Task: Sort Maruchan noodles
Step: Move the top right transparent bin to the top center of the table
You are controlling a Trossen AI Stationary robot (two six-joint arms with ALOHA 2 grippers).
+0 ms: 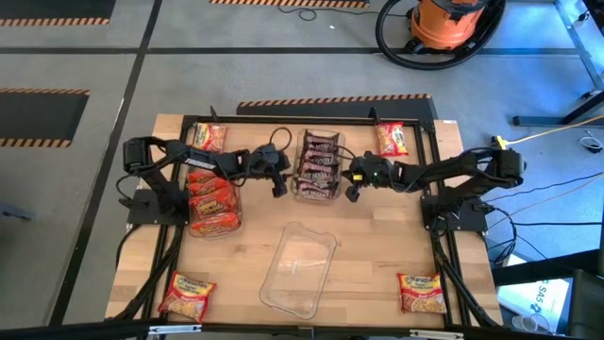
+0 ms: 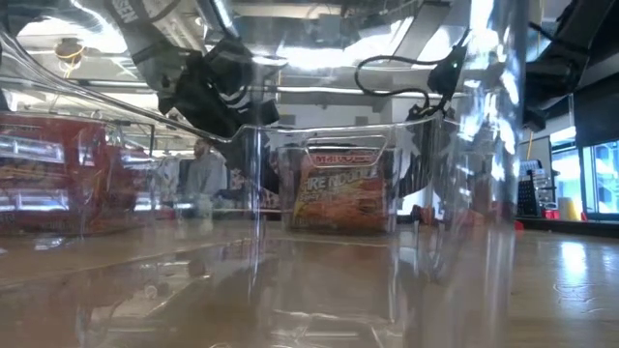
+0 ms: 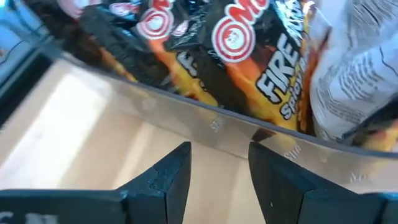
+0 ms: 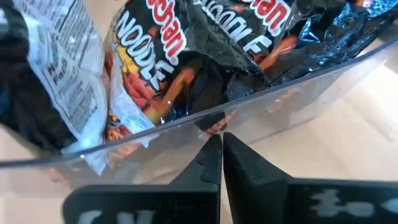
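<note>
Low view mostly blurred by a clear bin wall (image 2: 464, 193) right at the lens; the packet (image 2: 338, 188) behind it reads only partly (flavour can't tell). Person (image 2: 203, 174) in bkgd is a smear. Wrist views crop the dark packets (image 3: 249, 56) at the frame edges; labels incomplete.

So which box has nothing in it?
Look at the wooden table from above. Three clear bins sit on it; the empty bin lies nearest the front edge, tilted. The other two bins hold noodle packets, orange-red and dark.
</note>
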